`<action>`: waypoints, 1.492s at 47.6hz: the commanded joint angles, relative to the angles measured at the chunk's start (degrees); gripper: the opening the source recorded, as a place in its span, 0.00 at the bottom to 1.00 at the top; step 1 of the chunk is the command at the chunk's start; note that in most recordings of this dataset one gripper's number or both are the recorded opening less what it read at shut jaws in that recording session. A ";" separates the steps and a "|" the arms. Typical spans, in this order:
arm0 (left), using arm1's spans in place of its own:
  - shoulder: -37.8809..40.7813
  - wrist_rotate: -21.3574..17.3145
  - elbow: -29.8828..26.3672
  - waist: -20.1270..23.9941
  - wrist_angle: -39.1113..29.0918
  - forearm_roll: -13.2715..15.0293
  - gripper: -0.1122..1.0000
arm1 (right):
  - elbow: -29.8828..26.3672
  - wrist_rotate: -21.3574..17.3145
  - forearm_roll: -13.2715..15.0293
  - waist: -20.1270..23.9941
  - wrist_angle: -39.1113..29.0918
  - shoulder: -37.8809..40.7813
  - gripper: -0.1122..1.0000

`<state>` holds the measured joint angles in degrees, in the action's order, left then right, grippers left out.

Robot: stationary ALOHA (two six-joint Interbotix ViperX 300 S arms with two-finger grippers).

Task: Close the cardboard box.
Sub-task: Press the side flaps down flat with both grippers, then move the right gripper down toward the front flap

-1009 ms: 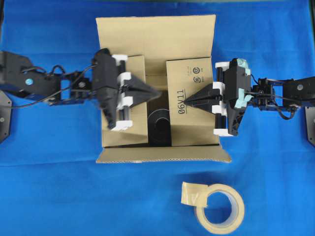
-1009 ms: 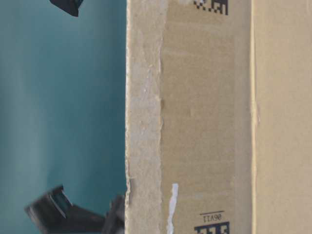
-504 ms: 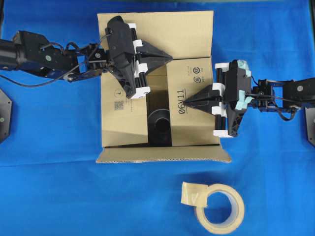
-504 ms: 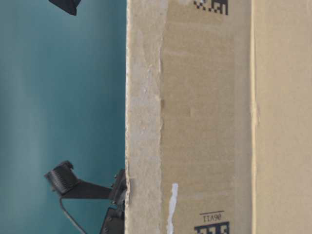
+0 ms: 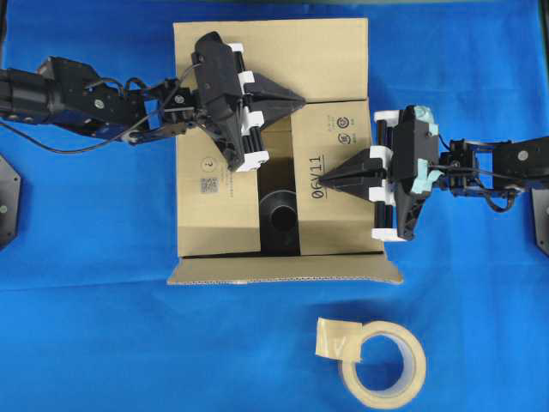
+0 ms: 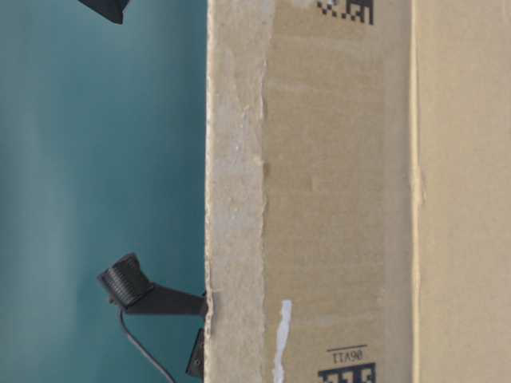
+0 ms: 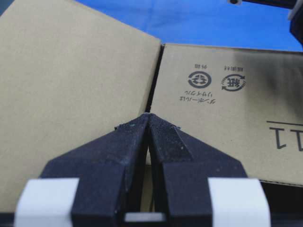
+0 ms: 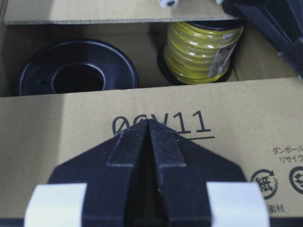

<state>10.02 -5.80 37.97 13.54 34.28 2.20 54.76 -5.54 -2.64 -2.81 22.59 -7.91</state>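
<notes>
Pressing on the cardboard box's (image 5: pixel 274 146) side flaps (far flap raised), left tool (image 5: pixel 300 100) and right tool (image 5: pixel 319 181) are both pressed together.

A bright blue cloth (image 5: pixel 94 326) is spread over the whole work surface in the overhead view, and faint creases are seen in it. Dark mounting plates (image 5: pixel 7 199) are seen at the left and right edges of that view. A teal backdrop (image 6: pixel 96 159), smooth and softly blurred, is shown in the table-level view. The scene is lit evenly from above, and only short, soft shadows are cast on the cloth. A strip of the same blue is glimpsed in the left wrist view.
</notes>
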 commanded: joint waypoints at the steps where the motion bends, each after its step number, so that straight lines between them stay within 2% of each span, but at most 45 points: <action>1: -0.26 0.00 -1.32 0.18 0.53 0.00 0.10 | -0.97 -0.09 -0.09 0.70 0.53 -0.35 0.10; 15: -0.18 0.00 -1.23 0.18 0.35 0.00 0.10 | -1.41 -0.09 -0.09 1.85 0.18 -1.58 0.10; 27: -0.26 0.00 -1.14 0.18 0.09 0.00 0.10 | -2.29 0.00 0.09 4.04 -4.39 -11.25 0.10; 33: -0.26 0.00 -1.05 0.18 0.09 0.00 0.10 | -1.93 0.00 0.18 7.03 -6.06 -16.87 0.10; 45: -0.26 0.09 -1.05 0.18 -0.09 0.00 0.10 | 0.62 0.44 0.35 18.72 -6.06 -26.02 0.10; 52: -0.26 0.00 -0.97 0.18 -0.09 0.00 0.10 | 1.05 0.53 1.14 24.08 -6.33 -24.52 0.10; 71: -0.35 0.09 -0.79 0.18 -0.09 0.00 0.10 | 1.93 0.44 0.88 25.05 -4.75 -12.74 0.10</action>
<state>10.72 -5.80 37.44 13.54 34.01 2.20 57.22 -5.01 -1.58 22.06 16.70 -21.27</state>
